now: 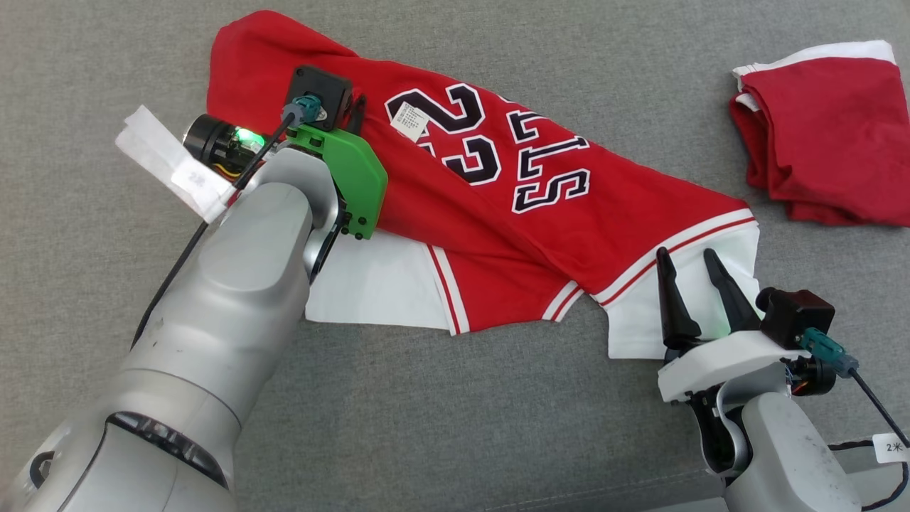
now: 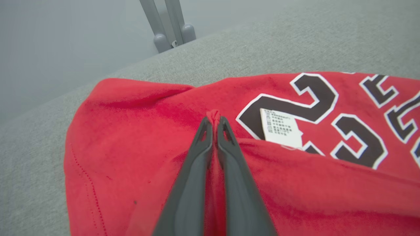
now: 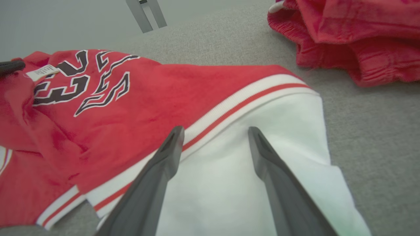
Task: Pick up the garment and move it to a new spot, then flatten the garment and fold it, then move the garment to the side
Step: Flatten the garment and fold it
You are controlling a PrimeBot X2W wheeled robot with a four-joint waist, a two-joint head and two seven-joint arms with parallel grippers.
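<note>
At the far left of the head view a white paper tag (image 1: 170, 160) is seen fixed to the cable of the left arm (image 1: 234, 284), which is stretched over the near-left part of the garment (image 1: 498, 235). The garment is laid crumpled across the middle of the grey surface (image 1: 455, 412), its red body running from upper left to lower right, with one white sleeve (image 1: 370, 284) showing beside the left arm. The left gripper (image 2: 215, 122) is set on the garment's upper-left end; in the left wrist view its fingers are pressed together on a small raised pinch of red cloth. Just right of that pinch a white label (image 2: 280, 127) is lying on the black numerals (image 2: 305, 101), and grey legs (image 2: 170, 29) are seen standing beyond the surface's far edge. Further right, a second white sleeve (image 1: 633, 320), bordered with red-and-white trim (image 3: 236, 101), is spread at the garment's lower-right end. The right gripper (image 1: 686, 254) is held over this sleeve with its fingers apart, gripping nothing; whether the tips are touching the cloth cannot be told. At the upper right a folded red pile (image 1: 825, 135) is lying well apart from the garment.
</note>
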